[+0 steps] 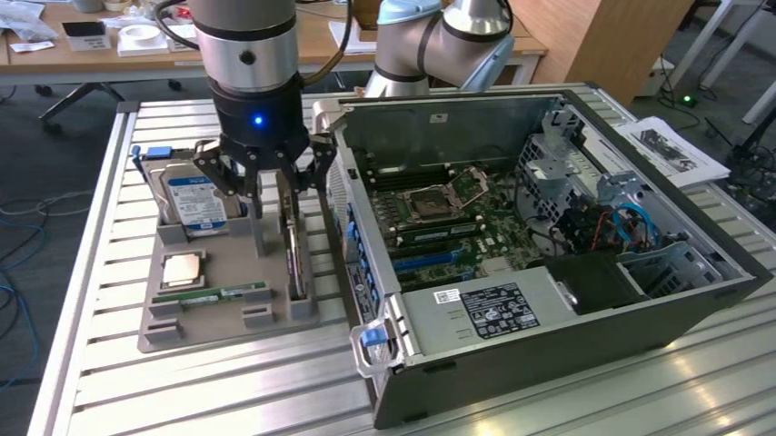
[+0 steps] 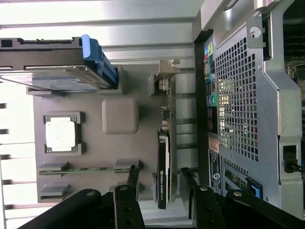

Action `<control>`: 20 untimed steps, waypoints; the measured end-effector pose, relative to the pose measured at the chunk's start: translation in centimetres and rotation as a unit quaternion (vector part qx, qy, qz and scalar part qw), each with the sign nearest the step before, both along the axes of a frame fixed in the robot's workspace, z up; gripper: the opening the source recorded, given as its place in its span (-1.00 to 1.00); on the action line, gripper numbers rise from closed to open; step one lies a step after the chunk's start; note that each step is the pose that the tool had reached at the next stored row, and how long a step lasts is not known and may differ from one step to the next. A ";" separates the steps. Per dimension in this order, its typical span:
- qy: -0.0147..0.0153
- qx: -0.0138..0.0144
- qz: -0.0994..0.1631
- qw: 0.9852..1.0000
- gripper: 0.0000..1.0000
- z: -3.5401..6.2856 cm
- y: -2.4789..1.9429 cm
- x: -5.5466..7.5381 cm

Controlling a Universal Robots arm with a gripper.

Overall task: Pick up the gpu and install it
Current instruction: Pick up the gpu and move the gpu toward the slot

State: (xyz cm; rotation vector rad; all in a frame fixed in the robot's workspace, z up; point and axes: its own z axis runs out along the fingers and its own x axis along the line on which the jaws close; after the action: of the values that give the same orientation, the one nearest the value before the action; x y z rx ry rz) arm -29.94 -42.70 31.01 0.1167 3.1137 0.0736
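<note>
The black two-fingered claw (image 1: pixel 272 202) (image 2: pixel 159 171) hung at the end of the silver-and-black arm, directly over the thin dark graphics card with its silver metal end bracket (image 1: pixel 296 259) (image 2: pixel 163 191). Its jaws stood wide apart and had hold of nothing. In the wrist view, one dark finger (image 2: pixel 134 175) sat on each side of the card with a clear gap between pad and board on both sides. The card stood upright on its long edge in a slot of the grey moulded parts tray (image 1: pixel 200 331), along the tray side nearest the computer. In the same tray, a boxy silver hard drive with a blue-and-white label (image 1: pixel 194 200) stood in its pocket at the far end. A square silver processor chip (image 1: pixel 182 269) lay flat nearer the middle, and a narrow green memory stick (image 1: pixel 225 293) rested in its holders beside that. Just to the exterior view's right of the tray lay the open dark-grey tower case (image 1: pixel 679 309), its green motherboard (image 1: pixel 467 222) exposed. Everything sat on a slatted aluminium table (image 1: pixel 182 400).
</note>
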 end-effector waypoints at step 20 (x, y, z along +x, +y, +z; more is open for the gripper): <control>0.000 0.000 0.000 1.000 -0.05 -1.16 0.00 0.0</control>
State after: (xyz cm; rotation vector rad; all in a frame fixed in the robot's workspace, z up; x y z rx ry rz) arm -29.94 -42.70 29.84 0.1166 3.1136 0.0738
